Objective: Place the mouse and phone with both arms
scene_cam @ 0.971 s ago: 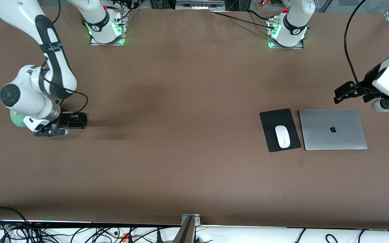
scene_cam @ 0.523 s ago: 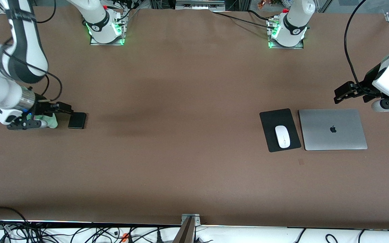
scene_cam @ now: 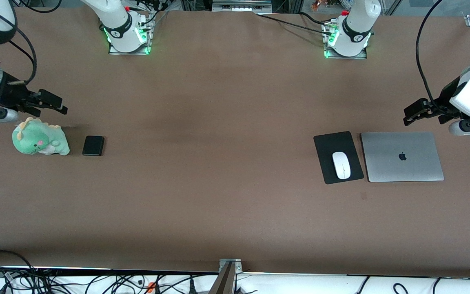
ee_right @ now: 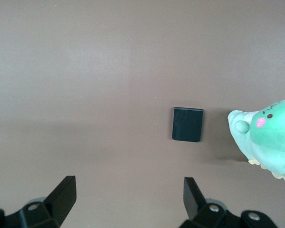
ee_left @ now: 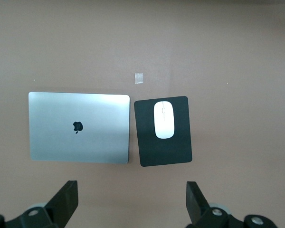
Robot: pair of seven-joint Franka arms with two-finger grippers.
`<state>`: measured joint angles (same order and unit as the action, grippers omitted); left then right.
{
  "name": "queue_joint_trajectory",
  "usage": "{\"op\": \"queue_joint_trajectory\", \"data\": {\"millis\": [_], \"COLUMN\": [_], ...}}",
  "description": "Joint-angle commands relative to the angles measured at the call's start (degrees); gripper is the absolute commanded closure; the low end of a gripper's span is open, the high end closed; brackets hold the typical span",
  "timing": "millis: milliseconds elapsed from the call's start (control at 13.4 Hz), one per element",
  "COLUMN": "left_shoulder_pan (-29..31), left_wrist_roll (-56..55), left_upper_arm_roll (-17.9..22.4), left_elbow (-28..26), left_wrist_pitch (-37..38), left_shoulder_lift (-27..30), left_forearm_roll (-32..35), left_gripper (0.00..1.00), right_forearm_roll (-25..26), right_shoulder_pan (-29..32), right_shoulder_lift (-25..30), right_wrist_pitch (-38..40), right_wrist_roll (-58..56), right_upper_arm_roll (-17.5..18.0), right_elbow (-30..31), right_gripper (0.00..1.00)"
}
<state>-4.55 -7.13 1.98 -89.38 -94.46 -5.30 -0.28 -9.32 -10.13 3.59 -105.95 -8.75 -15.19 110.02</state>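
Front view: glossy white oval mouse (scene_cam: 341,165) on my mouse pad (scene_cam: 338,157); small black slab phone (scene_cam: 93,145) beside the plush dinosaur (scene_cam: 40,141). Left wrist view: my left gripper (ee_left: 132,203) spread, empty. Right wrist view: my right gripper (ee_right: 129,198) spread, empty.

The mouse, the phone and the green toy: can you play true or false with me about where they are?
1. The mouse lies on the mouse pad. True.
2. The phone is on the laptop. False: it lies on the bare table beside the green dinosaur toy.
3. The right gripper is holding the phone. False: it is open and empty, up over the table near the toy.
4. The laptop is closed. True.
5. The left gripper is open and holds nothing. True.
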Motion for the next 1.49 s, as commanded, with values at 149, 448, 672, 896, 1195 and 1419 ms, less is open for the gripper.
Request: {"op": "queue_joint_trajectory", "data": {"millis": [149,448,672,896,1195,1419], "left_shoulder_pan": [-0.3,-0.3,-0.3,-0.3,-0.3,-0.5], "left_wrist_roll": [1.1,1.1,1.1,1.1,1.1,0.9], "left_upper_arm_roll": [0.4,0.4,0.4,0.4,0.3,-0.1], "left_elbow": [0.7,0.7,0.7,0.7,0.7,0.6], "left_wrist_pitch": [0.4,0.4,0.4,0.5,0.5,0.5], "left_shoulder_lift": [-0.1,-0.1,-0.1,0.0,0.0,-0.1], "left_forearm_roll": [-0.4,-0.4,-0.4,-0.4,-0.4,1.3], "left_gripper": [0.0,0.0,0.0,0.0,0.0,0.0], "right_forearm_roll": [2.1,3.5,4.7,7.2,7.3,7.3], "right_shoulder_pan": [6.5,9.1,9.0,9.0,8.6,8.7], "right_shoulder_lift": [0.6,0.8,0.8,0.8,1.2,1.0], "right_wrist_pitch": [2.2,5.2,9.3,12.2,14.9,14.2], "right_wrist_roll": [3.1,7.5,7.4,7.3,7.3,7.1], "right_upper_arm_roll": [6.9,10.7,10.4,10.7,10.7,10.8], "right_elbow": [-2.8,-5.0,-9.6,-12.8,-15.5,-15.9], "right_gripper": [0.0,0.0,0.0,0.0,0.0,0.0]}}
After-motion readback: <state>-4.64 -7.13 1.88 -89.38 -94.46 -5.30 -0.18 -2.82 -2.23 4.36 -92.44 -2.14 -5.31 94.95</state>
